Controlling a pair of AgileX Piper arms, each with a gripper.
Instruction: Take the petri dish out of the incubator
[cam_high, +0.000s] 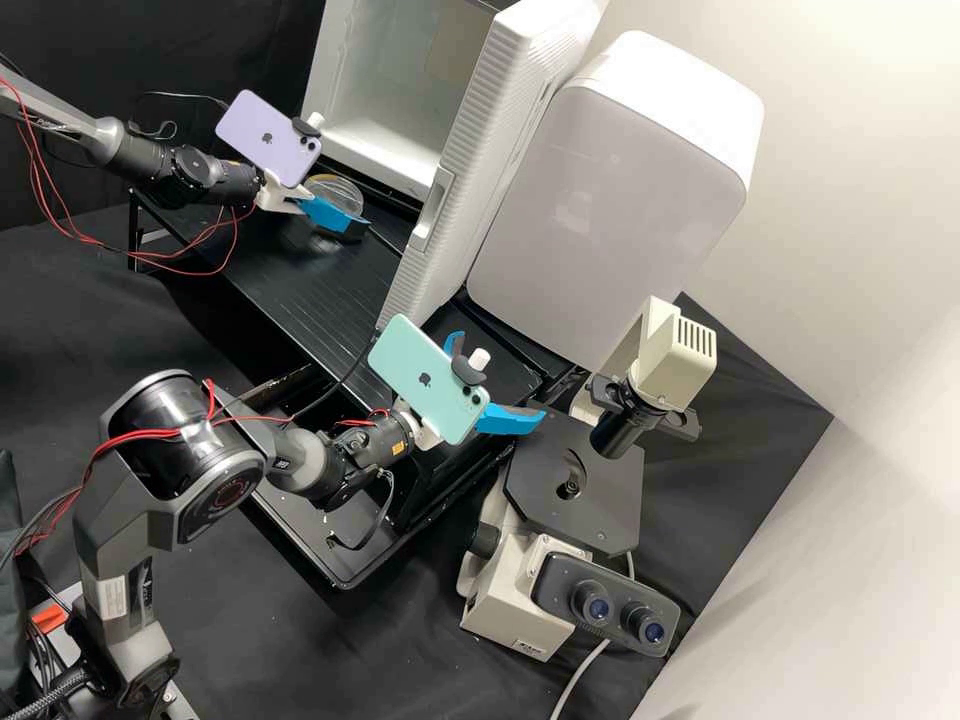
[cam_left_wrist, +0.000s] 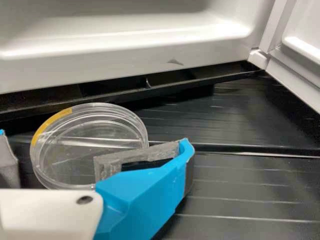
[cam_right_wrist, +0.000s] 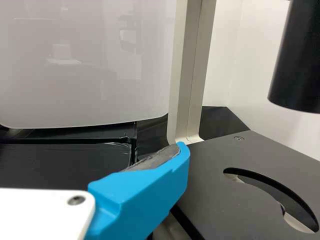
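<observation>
Clear round petri dish (cam_left_wrist: 87, 142), yellow rim mark, between left pincer (cam_left_wrist: 95, 147) fingers; grip unclear. Right pincer (cam_high: 512, 418): empty.

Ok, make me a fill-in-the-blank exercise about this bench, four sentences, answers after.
1. The incubator door stands ___.
2. The dish lies between the left end effector's two ___ fingers.
3. The dish's rim bears a ___ stripe.
4. The right end effector hangs at the edge of the stage of the ___.

Answers: open; blue; yellow; microscope.
</observation>
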